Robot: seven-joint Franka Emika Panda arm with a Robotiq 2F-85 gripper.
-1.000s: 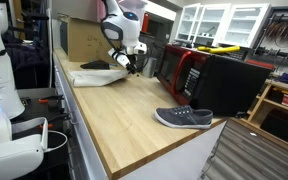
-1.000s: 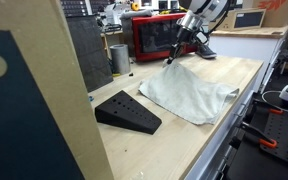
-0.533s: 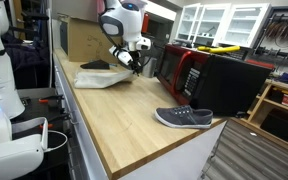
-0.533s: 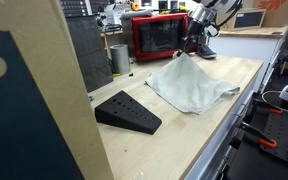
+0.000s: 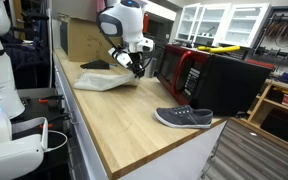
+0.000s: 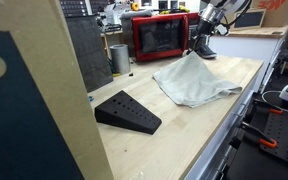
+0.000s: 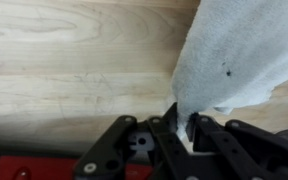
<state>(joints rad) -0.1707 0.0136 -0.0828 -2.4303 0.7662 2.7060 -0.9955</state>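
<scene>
In the wrist view the pincer (image 7: 181,127) enters from the bottom edge of the frame, its two dark fingers (image 7: 166,128) clenched on a corner of a white cloth (image 7: 234,60). The cloth rises from the grip towards the upper right of the frame and shows a small dark speck. To its left the pale wooden worktop (image 7: 64,60) fills most of the view.

In an exterior view, a black wedge-shaped block (image 6: 127,110) lies on the worktop (image 6: 184,140) in the lower middle of the frame. Beyond it, right of centre, the cloth (image 6: 196,82) rests mostly on the wood, peaking at the corner the pincer (image 6: 197,45) holds. A metal cup (image 6: 120,58) stands farther back to the left, and a red microwave (image 6: 161,35) sits behind, at the top centre.

In an exterior view from the opposite end, a grey shoe (image 5: 184,118) lies nearest, right of centre. Farther back, left of centre, the cloth (image 5: 104,80) hangs from the pincer (image 5: 134,66), with a cardboard box (image 5: 82,40) behind.
</scene>
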